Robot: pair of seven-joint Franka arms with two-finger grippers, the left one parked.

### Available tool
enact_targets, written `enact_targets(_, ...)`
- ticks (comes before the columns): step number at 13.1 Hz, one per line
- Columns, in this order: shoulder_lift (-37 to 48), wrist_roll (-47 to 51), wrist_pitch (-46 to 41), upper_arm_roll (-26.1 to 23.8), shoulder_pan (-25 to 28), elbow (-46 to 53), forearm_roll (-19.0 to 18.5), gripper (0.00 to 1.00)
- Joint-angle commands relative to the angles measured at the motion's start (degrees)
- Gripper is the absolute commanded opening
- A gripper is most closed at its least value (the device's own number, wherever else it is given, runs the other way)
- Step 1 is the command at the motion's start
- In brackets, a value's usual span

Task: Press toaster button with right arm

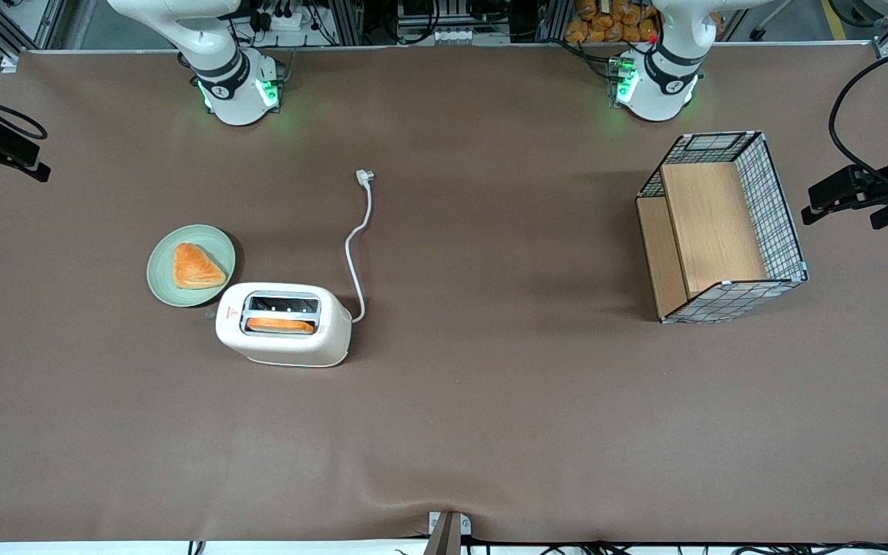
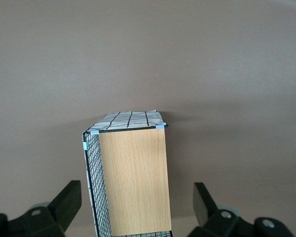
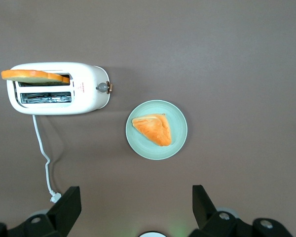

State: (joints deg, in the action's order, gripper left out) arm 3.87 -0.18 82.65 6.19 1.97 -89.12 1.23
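Note:
The cream-white toaster [image 1: 284, 324] stands on the brown table, with an orange toast slice [image 1: 280, 325] in the slot nearer the front camera. It also shows in the right wrist view [image 3: 59, 88]. The toaster button [image 3: 103, 87] is a small grey nub on the narrow end face that faces the plate. The toaster's white cord [image 1: 359, 247] runs away from the front camera to its plug [image 1: 365, 177]. My right gripper [image 1: 1, 158] hangs high at the working arm's end of the table, well apart from the toaster. It is open and empty [image 3: 133, 212].
A green plate [image 1: 159, 277] with an orange pastry [image 1: 196, 267] sits beside the toaster's button end, farther from the front camera. A wire basket with a wooden shelf [image 1: 721, 223] lies toward the parked arm's end of the table.

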Motion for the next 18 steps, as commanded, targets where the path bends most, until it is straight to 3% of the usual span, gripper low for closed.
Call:
enact_targets(1,-0.70,-0.61,-1.00,-0.38,-0.39,1.58,-1.23,1.00)
enact_targets(18,-7.29,-4.74,-2.67,-0.30,-0.04,1.67,-2.37,1.00)
